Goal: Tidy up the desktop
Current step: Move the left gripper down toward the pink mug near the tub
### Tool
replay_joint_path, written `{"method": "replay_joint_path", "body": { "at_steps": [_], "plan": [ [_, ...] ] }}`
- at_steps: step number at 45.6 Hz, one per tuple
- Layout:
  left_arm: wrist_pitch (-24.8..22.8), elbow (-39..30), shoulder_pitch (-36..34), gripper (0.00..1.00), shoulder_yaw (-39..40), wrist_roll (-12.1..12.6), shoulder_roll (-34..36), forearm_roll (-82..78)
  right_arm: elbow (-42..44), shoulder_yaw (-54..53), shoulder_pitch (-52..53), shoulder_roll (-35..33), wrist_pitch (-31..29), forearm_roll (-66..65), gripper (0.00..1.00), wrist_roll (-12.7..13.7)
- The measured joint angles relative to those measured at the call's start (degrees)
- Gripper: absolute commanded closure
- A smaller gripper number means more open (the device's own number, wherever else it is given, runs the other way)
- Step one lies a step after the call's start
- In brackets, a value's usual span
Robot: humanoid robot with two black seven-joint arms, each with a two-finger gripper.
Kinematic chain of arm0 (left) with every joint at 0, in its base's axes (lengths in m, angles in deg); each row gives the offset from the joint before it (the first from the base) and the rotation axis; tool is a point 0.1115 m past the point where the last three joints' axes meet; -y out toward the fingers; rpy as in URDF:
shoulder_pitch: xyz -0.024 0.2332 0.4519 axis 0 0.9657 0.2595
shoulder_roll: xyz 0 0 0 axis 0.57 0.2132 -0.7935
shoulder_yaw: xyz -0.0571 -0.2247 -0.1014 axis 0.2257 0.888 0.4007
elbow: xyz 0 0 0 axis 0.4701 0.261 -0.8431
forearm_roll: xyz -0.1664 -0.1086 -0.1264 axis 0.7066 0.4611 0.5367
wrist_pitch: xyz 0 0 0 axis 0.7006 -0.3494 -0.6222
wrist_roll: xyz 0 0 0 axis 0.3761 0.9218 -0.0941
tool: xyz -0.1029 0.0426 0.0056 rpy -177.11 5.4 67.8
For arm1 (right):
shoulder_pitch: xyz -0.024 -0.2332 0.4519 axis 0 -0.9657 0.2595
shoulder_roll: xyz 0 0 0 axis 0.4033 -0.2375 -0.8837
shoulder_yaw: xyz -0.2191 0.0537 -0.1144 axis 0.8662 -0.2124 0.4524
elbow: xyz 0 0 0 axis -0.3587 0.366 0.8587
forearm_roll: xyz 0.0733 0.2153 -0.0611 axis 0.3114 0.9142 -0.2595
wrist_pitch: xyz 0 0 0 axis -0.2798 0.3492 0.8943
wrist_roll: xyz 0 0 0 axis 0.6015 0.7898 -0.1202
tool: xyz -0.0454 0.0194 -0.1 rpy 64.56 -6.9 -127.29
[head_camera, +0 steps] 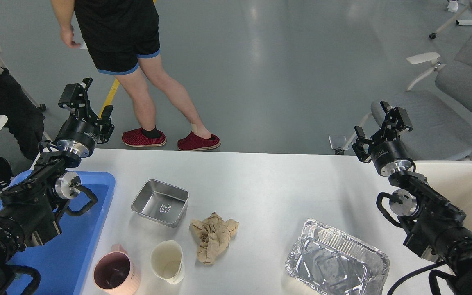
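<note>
The white-grey desktop (268,180) carries a square steel pan (160,202), a crumpled brown paper wad (213,236), a pink cup (115,272), a cream cup (168,261) and a foil tray (336,262). My left gripper (90,100) is raised beyond the table's far left corner, above the blue tray, open and holding nothing. Over on the other side, my right gripper (379,123) hangs past the far right edge, also open and empty. Both grippers are well away from the items.
A blue tray (92,229) lies at the table's left end and a cream-white bin (461,184) at the right. A person (137,69) in red slippers stands just beyond the far edge. Grey office chairs (457,94) are at the back right.
</note>
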State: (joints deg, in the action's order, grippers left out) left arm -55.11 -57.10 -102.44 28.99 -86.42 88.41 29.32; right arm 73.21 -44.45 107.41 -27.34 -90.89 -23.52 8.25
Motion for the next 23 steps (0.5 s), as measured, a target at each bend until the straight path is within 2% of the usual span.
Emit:
{"method": "replay_joint_path", "body": {
  "at_steps": [13,23],
  "plan": [
    [1.1,0.1,0.2,0.04,0.2,-1.5,0.0,0.2,0.0,0.0,0.5,0.1,0.1,0.0,0.0,0.0],
    [1.0,0.1,0.2,0.04,0.4,-1.5,0.5,0.8,0.0,0.0,0.5,0.2,0.1,0.0,0.0,0.0]
  ]
}}
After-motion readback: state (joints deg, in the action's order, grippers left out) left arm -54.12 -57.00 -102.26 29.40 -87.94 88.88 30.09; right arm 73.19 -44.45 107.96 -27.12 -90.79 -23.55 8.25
